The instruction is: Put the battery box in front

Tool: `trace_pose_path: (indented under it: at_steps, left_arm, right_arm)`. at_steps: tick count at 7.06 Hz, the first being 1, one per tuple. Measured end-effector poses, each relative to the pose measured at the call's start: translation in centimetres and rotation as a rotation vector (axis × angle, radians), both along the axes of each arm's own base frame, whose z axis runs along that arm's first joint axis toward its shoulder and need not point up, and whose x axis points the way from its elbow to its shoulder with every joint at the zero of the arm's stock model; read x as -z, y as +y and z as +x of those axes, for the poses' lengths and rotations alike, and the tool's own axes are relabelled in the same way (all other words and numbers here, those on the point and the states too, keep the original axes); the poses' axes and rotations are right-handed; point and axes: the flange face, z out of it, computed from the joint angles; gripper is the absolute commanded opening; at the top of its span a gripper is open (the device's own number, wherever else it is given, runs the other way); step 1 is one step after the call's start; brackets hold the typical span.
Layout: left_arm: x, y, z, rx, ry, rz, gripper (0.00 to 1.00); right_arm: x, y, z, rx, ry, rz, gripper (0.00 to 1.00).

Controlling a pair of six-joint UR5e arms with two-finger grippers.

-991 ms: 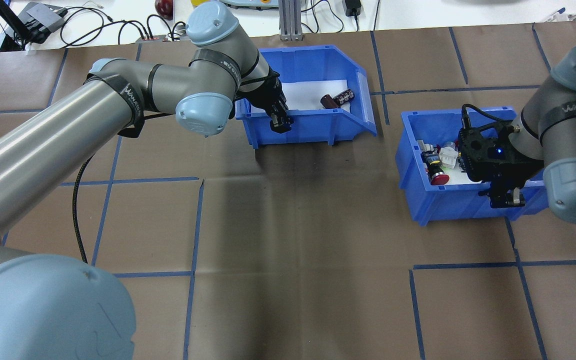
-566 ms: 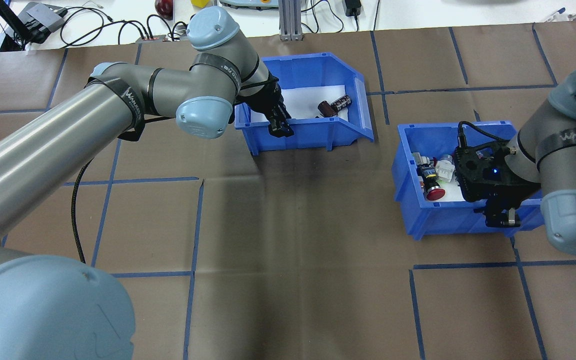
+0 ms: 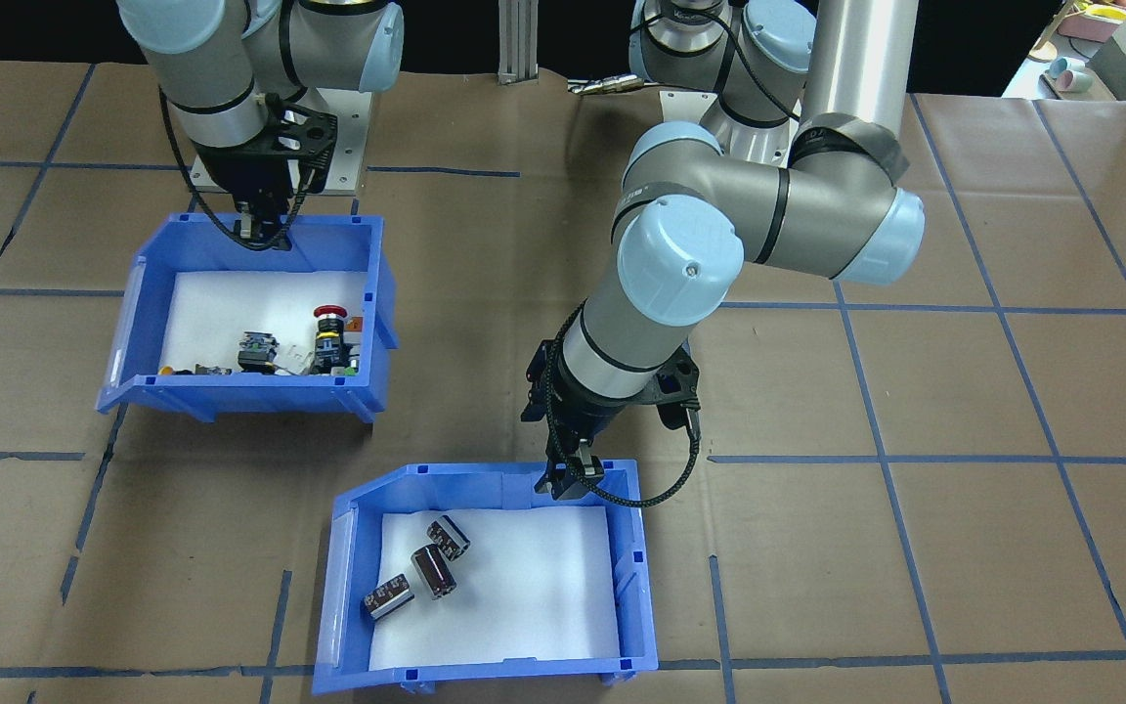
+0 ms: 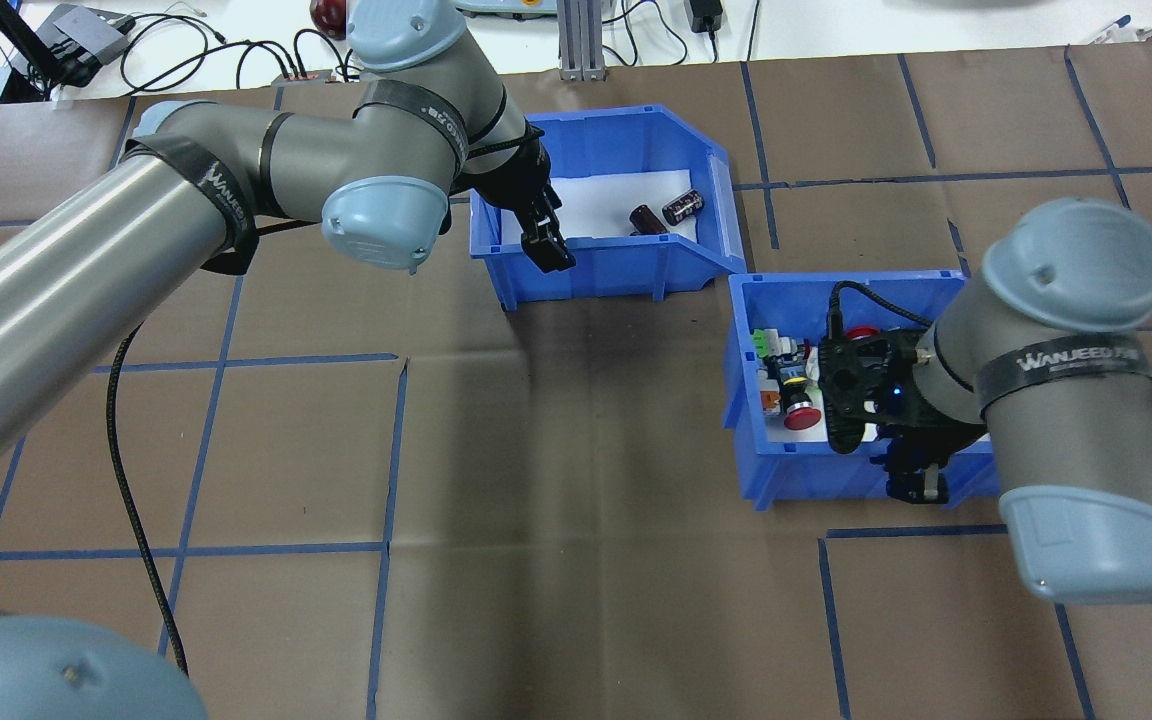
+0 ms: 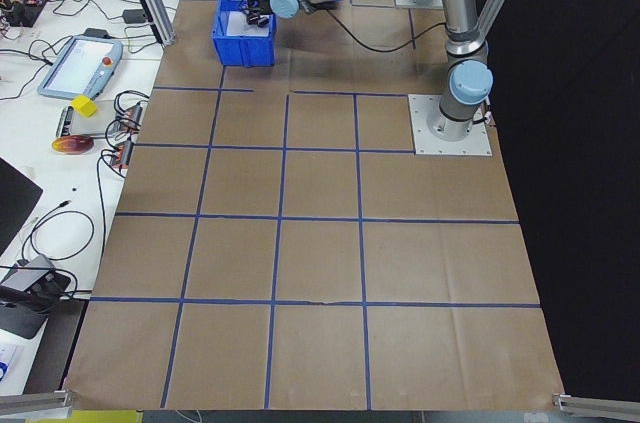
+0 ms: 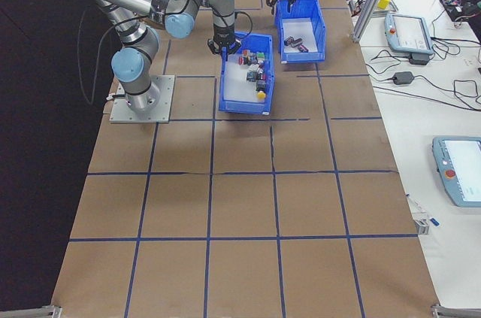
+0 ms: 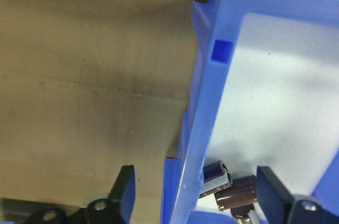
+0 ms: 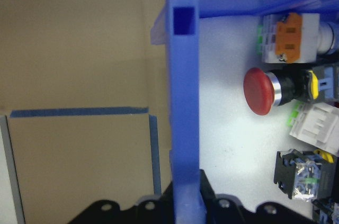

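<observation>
The battery box (image 4: 596, 270) is a blue bin with a white liner and three dark cylinders (image 4: 661, 213). It rests on the brown paper at the table's far middle, and appears at the bottom of the front-facing view (image 3: 343, 587). My left gripper (image 4: 546, 245) is open astride its near wall (image 7: 206, 102), one finger outside and one inside, with a gap on both sides. My right gripper (image 4: 916, 485) is shut on the near wall (image 8: 185, 75) of the switch bin (image 4: 806, 480).
The switch bin holds a red mushroom button (image 8: 258, 90) and several switches. Its far left corner almost meets the battery box's right near corner. Cables and devices lie on the white bench (image 4: 186, 40) beyond the paper. Blue tape lines grid the table.
My right arm has carried the switch bin left and toward the robot, close to the battery box. The battery box shifted slightly toward the robot at first, then stayed put. My left arm's elbow swung left.
</observation>
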Motion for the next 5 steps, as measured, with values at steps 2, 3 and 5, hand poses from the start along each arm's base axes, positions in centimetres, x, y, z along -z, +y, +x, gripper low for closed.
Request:
trace_pose_path:
  at_steps: [2, 3, 5]
  left_arm:
    - [-4.1, 2.2, 2.1, 0.228, -0.091, -0.033, 0.91]
    - [-6.4, 3.4, 4.1, 0.378, -0.142, -0.045, 0.97]
    - [-11.0, 5.8, 9.7, 0.68, -0.223, -0.061, 0.98]
  right_arm:
    - [0.0, 2.5, 5.9, 0.005, 0.0, -0.027, 0.09]
    - [-0.1, 3.9, 8.4, 0.012, -0.006, -0.044, 0.1]
    - [0.2, 6.4, 12.4, 0.016, -0.018, -0.063, 0.1]
